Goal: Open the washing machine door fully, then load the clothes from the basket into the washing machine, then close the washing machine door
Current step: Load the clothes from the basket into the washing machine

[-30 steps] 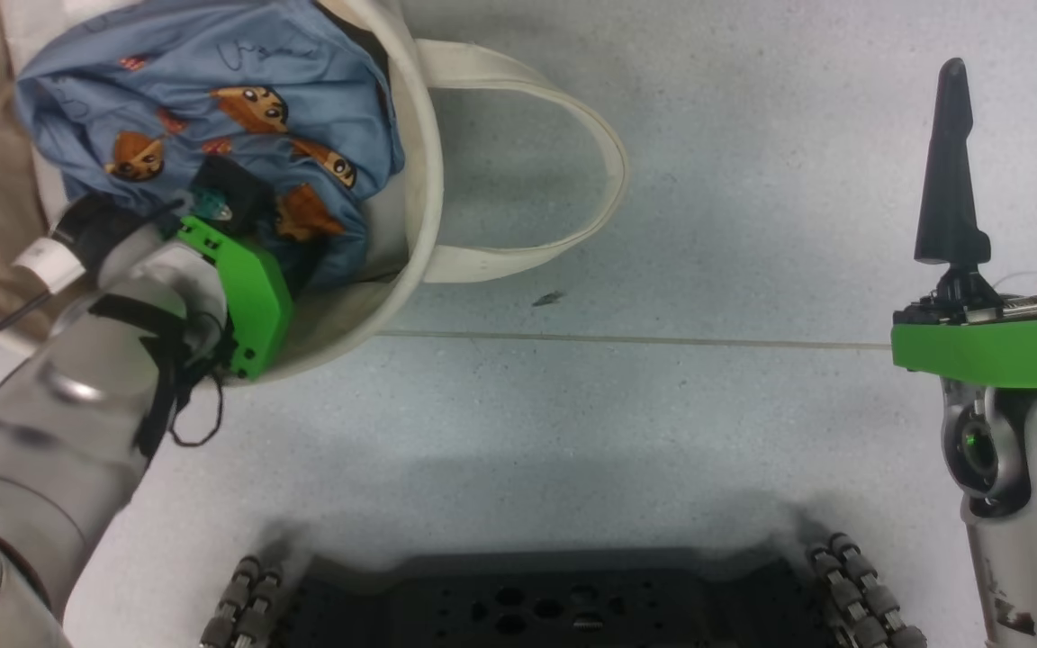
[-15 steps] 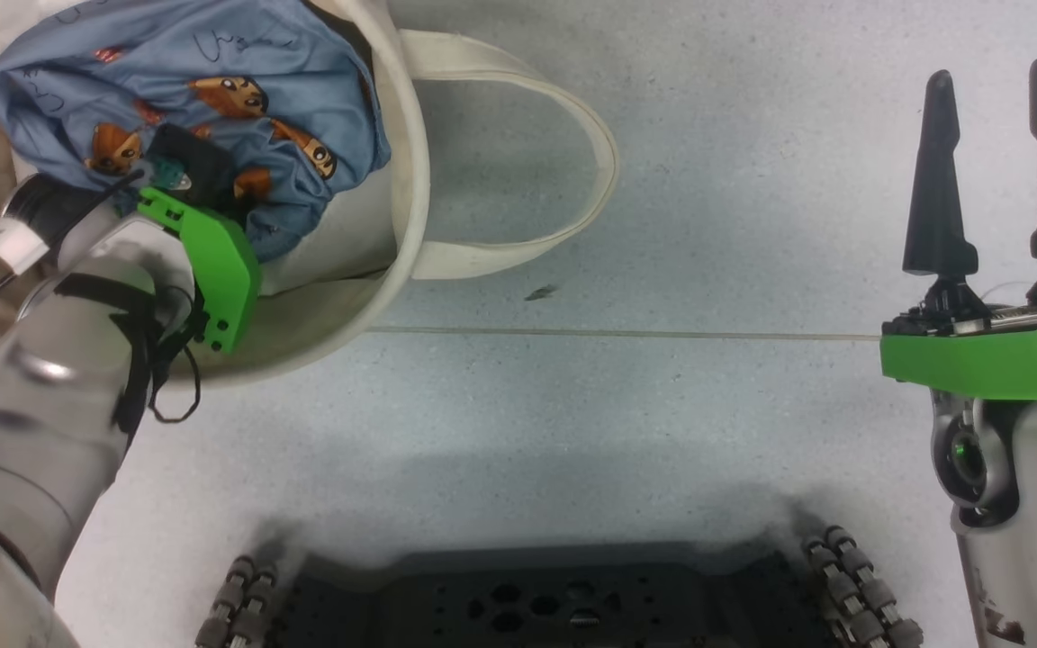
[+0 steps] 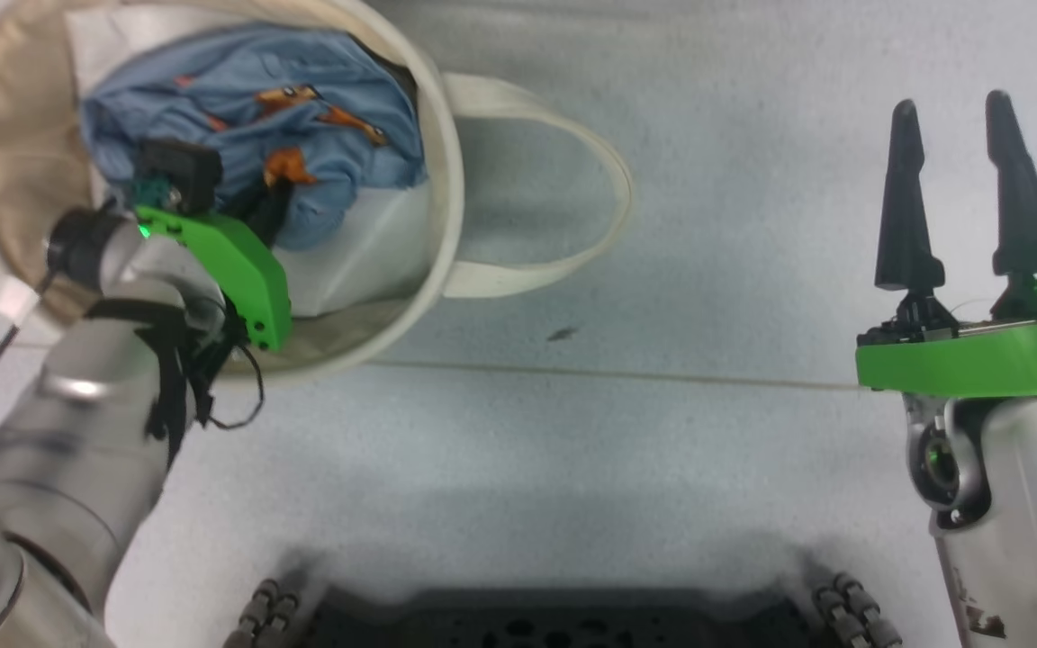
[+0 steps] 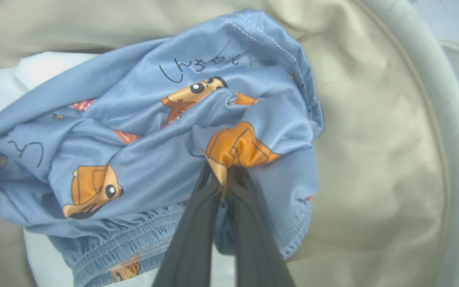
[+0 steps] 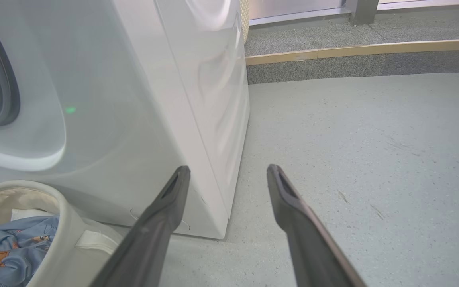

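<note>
where the left claw (image 4: 224, 181) pinches, clothes (image 4: 150, 159) bunch, seemingly inside the basket (image 4: 377, 151).

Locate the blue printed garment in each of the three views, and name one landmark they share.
Head view: the clothes lie upper left, inside the basket.
Left wrist view: clothes at centre, a fold pinched in the left gripper.
Right wrist view: clothes at the bottom left corner, inside the basket.
Shared landmark: the basket's cream rim.
</note>
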